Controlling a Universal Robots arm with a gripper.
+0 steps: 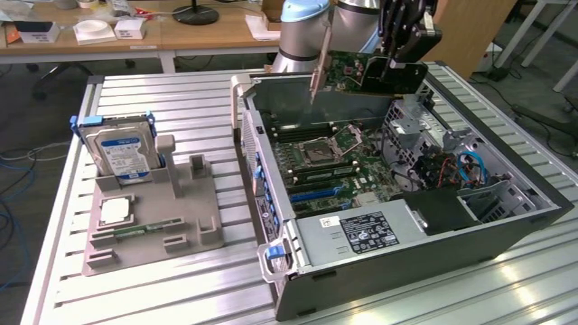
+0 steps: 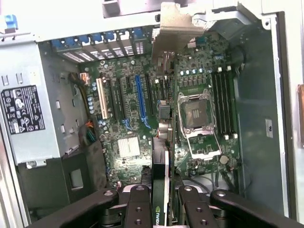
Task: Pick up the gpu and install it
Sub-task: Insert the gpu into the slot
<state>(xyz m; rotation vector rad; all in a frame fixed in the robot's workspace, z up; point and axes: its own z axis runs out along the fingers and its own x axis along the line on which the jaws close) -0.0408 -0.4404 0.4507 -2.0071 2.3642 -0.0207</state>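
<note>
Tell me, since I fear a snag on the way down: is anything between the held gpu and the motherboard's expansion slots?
Nothing visible blocks it. The gripper holds the gpu above the open case. In the wrist view the card hangs over the motherboard, and the blue slot lies bare.

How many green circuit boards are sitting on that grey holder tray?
1: a narrow green memory stick lying flat in a slot at the near edge of the grey plastic holder tray. Others could be hidden behind the upright blue-labelled silver hard drive.
</note>
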